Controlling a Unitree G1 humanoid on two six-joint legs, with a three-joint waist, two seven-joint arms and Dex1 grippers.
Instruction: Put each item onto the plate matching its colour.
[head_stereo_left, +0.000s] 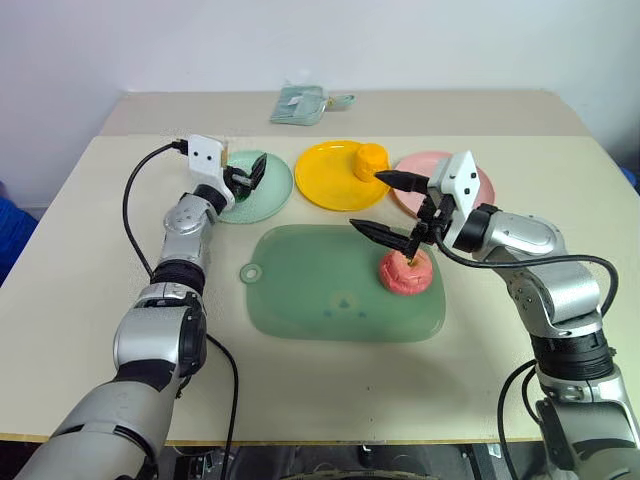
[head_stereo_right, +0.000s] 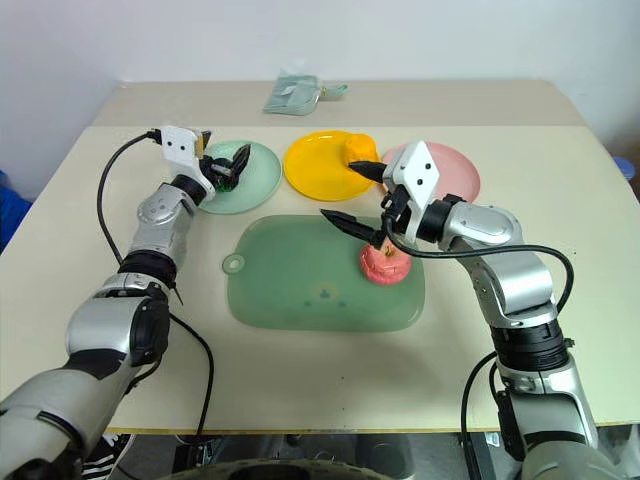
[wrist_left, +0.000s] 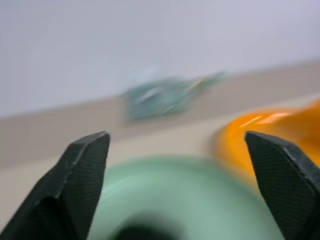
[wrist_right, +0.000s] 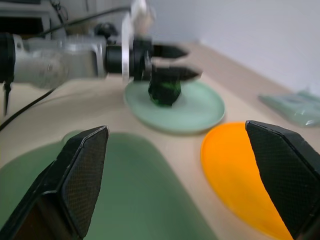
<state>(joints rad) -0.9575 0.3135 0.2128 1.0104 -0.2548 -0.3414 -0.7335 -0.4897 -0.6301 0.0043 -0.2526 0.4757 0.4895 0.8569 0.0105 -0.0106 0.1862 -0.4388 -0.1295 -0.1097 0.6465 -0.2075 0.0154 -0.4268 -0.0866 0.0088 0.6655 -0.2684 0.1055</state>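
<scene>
A black ball with green streaks (wrist_right: 164, 91) lies on the mint green plate (head_stereo_left: 272, 200). My left gripper (head_stereo_left: 248, 177) hovers right over it, its fingers (wrist_left: 82, 175) spread open with nothing between them. The orange tangerine (head_stereo_left: 372, 158) rests on the yellow plate (head_stereo_left: 325, 180). On the green cutting board (head_stereo_left: 320, 295), at its right end, sits the pink-red apple (head_stereo_left: 405, 271). My right gripper (head_stereo_left: 390, 205) is open just above and to the left of the apple, not touching it. Behind that wrist, the pink plate (head_stereo_left: 482, 186) is partly hidden.
A pale green pouch (head_stereo_left: 302, 104) lies at the back of the table, beyond the plates. Black cables trail from both arms across the beige tabletop (head_stereo_left: 330, 385).
</scene>
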